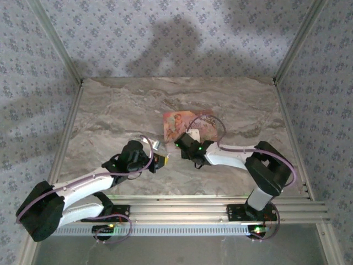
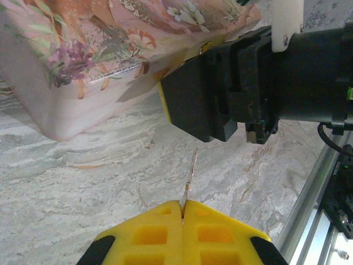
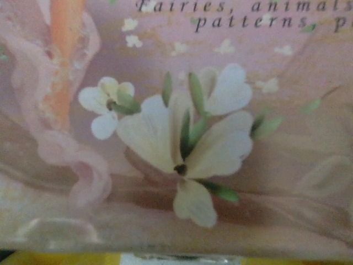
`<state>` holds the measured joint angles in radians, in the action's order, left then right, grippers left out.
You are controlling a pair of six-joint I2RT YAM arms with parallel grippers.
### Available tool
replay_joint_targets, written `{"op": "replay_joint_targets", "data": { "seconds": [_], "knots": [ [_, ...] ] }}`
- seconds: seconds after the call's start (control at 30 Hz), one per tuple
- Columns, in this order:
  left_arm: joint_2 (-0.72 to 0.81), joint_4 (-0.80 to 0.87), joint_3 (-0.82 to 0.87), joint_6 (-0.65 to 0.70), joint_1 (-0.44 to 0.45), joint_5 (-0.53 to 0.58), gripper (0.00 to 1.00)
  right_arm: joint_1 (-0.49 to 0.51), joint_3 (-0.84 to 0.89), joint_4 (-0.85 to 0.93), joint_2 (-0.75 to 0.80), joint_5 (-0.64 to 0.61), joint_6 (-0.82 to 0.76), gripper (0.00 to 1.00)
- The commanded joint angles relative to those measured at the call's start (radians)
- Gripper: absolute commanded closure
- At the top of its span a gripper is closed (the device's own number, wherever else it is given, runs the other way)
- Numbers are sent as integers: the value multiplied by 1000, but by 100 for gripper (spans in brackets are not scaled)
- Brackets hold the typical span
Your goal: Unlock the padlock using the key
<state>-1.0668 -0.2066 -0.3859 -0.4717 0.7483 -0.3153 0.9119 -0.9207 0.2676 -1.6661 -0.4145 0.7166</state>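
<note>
My left gripper (image 2: 183, 204) has its yellow fingers shut on a thin metal key (image 2: 191, 175). The key's blade sticks out over the marble towards my right gripper. In the top view the left gripper (image 1: 163, 159) sits just left of the right gripper (image 1: 183, 143). The right gripper's dark fingers (image 2: 193, 105) press against the near edge of the pink floral box (image 1: 185, 124). The box lid (image 3: 182, 138) is close up in the right wrist view, with yellow fingertips (image 3: 55, 258) at the bottom edge. The padlock is hidden.
The marble tabletop (image 1: 121, 110) is walled by patterned panels at the back and sides. An aluminium rail (image 1: 209, 207) runs along the near edge. A purple cable (image 1: 218, 124) loops over the box.
</note>
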Motion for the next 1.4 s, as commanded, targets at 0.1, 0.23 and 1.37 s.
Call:
{"op": "replay_joint_targets", "data": {
  "seconds": [0.1,0.23,1.37],
  "knots": [
    [30,22,15,30,6,14,100,19,-76,77,-67,-105,75,46],
    [37,36,15,40,5,13,100,21,-105,84,-104,-107,72,51],
    [-42,-202,41,24,6,-123,100,-99,-210,238,117,568,-67,100]
  ]
}}
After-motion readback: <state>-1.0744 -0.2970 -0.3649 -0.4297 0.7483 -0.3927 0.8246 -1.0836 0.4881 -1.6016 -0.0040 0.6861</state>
